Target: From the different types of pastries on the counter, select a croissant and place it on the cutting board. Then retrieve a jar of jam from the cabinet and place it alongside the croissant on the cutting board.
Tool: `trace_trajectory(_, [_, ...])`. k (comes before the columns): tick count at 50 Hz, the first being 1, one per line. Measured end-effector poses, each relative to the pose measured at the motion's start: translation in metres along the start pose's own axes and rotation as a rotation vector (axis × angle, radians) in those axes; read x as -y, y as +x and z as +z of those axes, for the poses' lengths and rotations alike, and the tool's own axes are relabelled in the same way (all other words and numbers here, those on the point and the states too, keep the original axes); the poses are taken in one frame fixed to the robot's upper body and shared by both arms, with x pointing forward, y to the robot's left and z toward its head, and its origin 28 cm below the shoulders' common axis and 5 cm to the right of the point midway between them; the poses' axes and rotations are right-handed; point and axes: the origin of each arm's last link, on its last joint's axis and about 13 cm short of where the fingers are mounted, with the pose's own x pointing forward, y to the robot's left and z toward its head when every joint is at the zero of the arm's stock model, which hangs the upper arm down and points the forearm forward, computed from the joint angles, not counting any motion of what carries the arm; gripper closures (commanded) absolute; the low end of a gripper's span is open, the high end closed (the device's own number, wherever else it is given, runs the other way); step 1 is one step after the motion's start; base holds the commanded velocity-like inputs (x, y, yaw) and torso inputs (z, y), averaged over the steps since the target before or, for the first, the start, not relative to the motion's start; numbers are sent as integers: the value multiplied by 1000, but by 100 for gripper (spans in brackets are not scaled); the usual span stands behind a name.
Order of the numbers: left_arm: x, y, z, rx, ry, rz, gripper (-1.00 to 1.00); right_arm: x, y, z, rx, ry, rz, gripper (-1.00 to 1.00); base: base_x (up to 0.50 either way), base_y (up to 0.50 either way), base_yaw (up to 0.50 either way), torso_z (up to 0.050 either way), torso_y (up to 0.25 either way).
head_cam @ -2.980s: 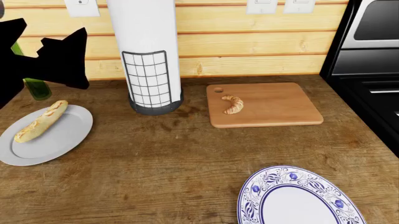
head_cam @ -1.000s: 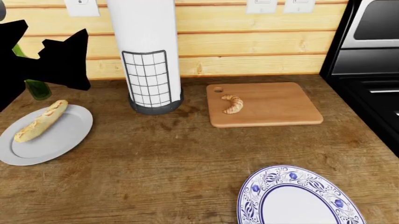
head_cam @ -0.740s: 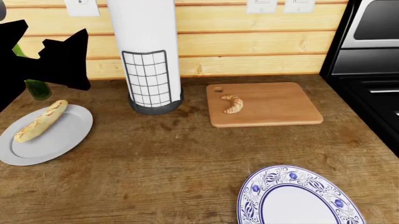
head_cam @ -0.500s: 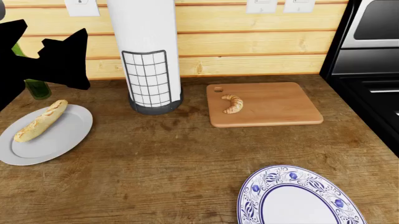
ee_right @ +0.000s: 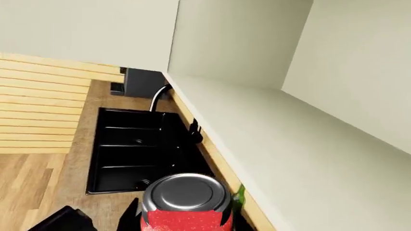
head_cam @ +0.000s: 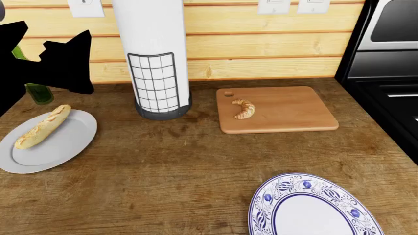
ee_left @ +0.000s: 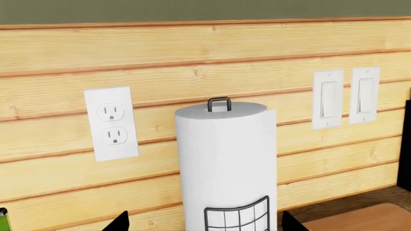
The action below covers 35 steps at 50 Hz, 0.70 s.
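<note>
Nearest on the dark brown wood-grain counter (head_cam: pixel 163 166), a blue-patterned white plate (head_cam: pixel 313 208) sits at five o'clock and a plain grey plate (head_cam: pixel 65 144) carrying the pale straight loaf (head_cam: pixel 42 126) at nine. Farther back, the small golden-brown crescent croissant (head_cam: pixel 243 108) lies on the light-brown rectangular wooden cutting board (head_cam: pixel 294 110) at one o'clock, beside the white paper-towel roll (head_cam: pixel 151 49) at twelve. The left gripper (head_cam: pixel 39 63) is a black silhouette at ten o'clock, its opening impossible to judge, while the right gripper (ee_right: pixel 183 219) pinches the red jar of jam with its silver-grey metal lid (ee_right: pixel 185 199) high over the black sink (ee_right: pixel 138 149).

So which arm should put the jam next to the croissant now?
The right: its wrist view shows the jar of jam between its fingers. The croissant already lies on the cutting board, and the left gripper holds nothing visible.
</note>
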Motion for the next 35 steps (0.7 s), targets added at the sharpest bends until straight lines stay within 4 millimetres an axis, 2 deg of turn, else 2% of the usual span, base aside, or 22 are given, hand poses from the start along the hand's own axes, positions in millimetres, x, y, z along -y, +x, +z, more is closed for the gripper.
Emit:
trace_trajectory(22, [0, -1, 1, 2, -2, 1, -100, 11, 13, -34, -166, 86, 32, 100, 0, 0, 0, 0, 0])
trace_trajectory(35, [-1, 0, 0, 1, -1, 2, -100, 16, 11, -58, -232, 134, 19, 100, 0, 0, 0, 0, 0])
